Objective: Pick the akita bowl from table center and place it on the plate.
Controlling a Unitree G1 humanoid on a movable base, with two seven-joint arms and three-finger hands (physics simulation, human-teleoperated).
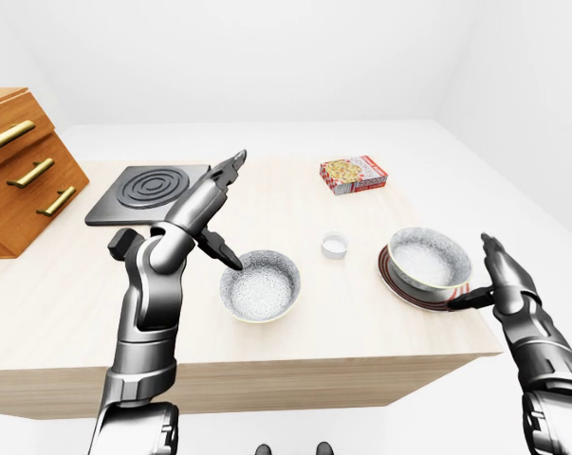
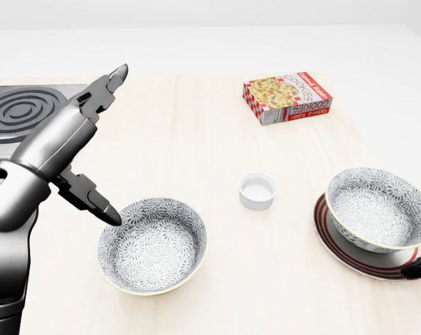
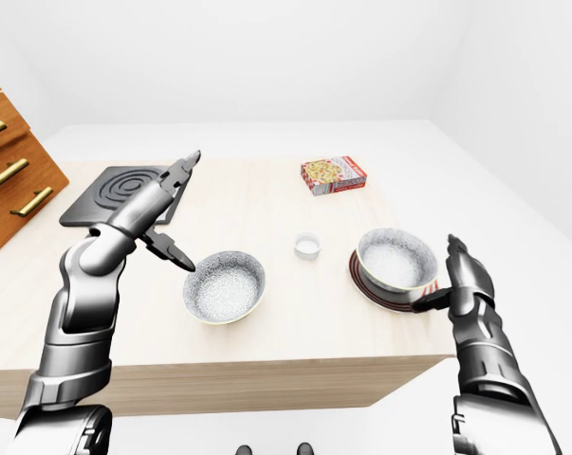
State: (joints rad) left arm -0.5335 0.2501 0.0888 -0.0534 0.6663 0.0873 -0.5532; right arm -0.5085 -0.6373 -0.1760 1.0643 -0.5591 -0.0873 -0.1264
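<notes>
Bowl on plate: the akita bowl point(image 2: 378, 208), a deep round piece glazed in a dense grey-and-white flower pattern with a pale rim, is sitting upright on the plate point(image 2: 357, 264) by the table's point(image 2: 196, 139) right edge in the head view, leaving the plate's red-striped border showing round it, so the placing looks done. The robot's right hand point(image 1: 508, 284) is hanging just off that edge beside the plate, its dark metal fingers spread and gripping nothing, apparently standing clear of the bowl. The left hand point(image 1: 202, 204) is hovering over the table's left side, fingers likewise apart and empty. Its thumb tip is pointing down close to the rim of a second bowl point(image 2: 153, 244) of the same pattern, lying toward the edge nearest the robot. A small plain white ramekin point(image 2: 257, 190) is standing between the two bowls. A glossy cookie box point(image 2: 287, 96) is lying flat toward the far edge, and a dark ringed hotplate point(image 1: 151, 192) is occupying the far left corner.
</notes>
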